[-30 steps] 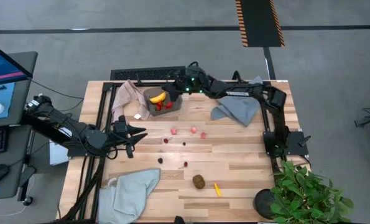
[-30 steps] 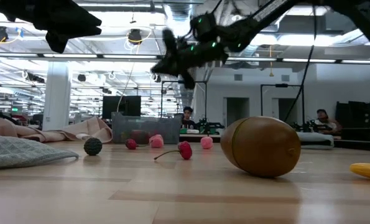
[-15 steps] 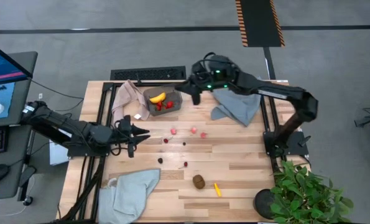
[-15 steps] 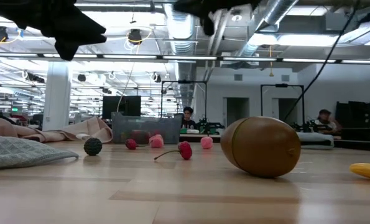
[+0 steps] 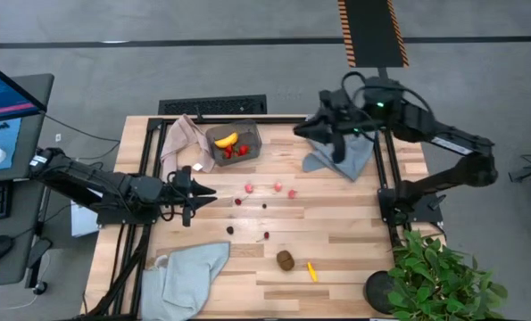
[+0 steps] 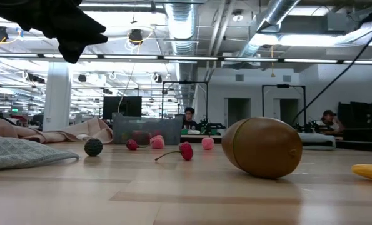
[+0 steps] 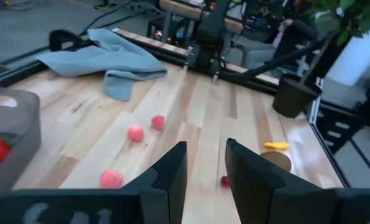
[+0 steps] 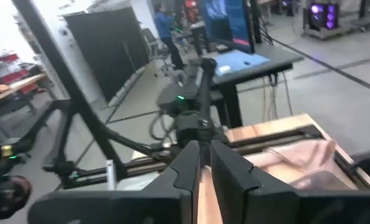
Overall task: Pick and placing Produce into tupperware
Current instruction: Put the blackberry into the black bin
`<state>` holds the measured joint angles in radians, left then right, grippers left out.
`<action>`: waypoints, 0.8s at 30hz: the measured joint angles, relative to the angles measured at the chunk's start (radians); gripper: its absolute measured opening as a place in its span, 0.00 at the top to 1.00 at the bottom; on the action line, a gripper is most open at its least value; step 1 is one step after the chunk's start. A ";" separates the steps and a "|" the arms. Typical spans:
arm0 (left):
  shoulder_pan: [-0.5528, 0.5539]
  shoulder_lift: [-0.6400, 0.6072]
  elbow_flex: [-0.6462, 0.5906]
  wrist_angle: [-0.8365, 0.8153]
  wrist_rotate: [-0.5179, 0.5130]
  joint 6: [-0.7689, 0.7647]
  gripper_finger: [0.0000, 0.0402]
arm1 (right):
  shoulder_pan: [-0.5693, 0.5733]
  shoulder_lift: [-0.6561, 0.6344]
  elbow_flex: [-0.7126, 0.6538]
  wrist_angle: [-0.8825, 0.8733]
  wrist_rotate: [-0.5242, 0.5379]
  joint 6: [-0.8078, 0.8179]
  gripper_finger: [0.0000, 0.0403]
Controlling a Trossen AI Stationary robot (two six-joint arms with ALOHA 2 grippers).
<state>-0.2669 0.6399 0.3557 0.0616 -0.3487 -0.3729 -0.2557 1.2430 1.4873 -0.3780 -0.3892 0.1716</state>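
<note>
The tub [image 5: 234, 143] sits at the far side of the tabletop [image 5: 336, 241], beside a beige-pink cloth [image 5: 182, 138]. It contains a banana [image 5: 227, 140] and red strawberries [image 5: 236, 151]. Loose on the boards near the middle lie pink berries [image 5: 277, 186], a dark berry [image 5: 230, 230], a kiwi [image 5: 286, 259] and a small yellow piece [image 5: 312, 271].

The left claw [image 5: 204, 190] hovers at the tabletop's left side, fingers [image 7: 172, 171] parted, grasping nothing. The right claw [image 5: 302, 130] is raised above the far right, over a grey-blue cloth [image 5: 341, 156]; its fingers [image 8: 188, 163] are nearly closed and empty. A second grey-blue cloth [image 5: 189, 272] lies at the near left corner. A potted plant [image 5: 435, 276] stands at the near right corner.
</note>
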 joint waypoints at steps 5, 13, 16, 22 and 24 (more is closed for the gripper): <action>0.005 0.000 0.000 0.008 0.012 0.000 0.75 | 0.046 -0.115 -0.095 -0.035 0.000 0.001 0.84; 0.005 0.000 0.000 0.009 0.013 0.001 0.75 | 0.122 -0.327 -0.332 -0.040 0.013 -0.004 0.84; 0.005 0.000 0.000 0.006 0.021 0.001 0.75 | 0.153 -0.396 -0.408 -0.061 0.034 0.006 0.84; 0.004 0.000 0.000 -0.122 0.110 0.006 0.75 | 0.233 -0.523 -0.553 -0.063 0.046 0.043 0.84; 0.005 0.005 0.000 -0.184 0.096 -0.042 0.75 | 0.257 -0.560 -0.592 -0.064 0.074 0.061 0.84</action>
<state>-0.2623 0.6444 0.3557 -0.1228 -0.2531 -0.4148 0.0008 0.6828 0.8949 -0.4422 -0.3154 0.2323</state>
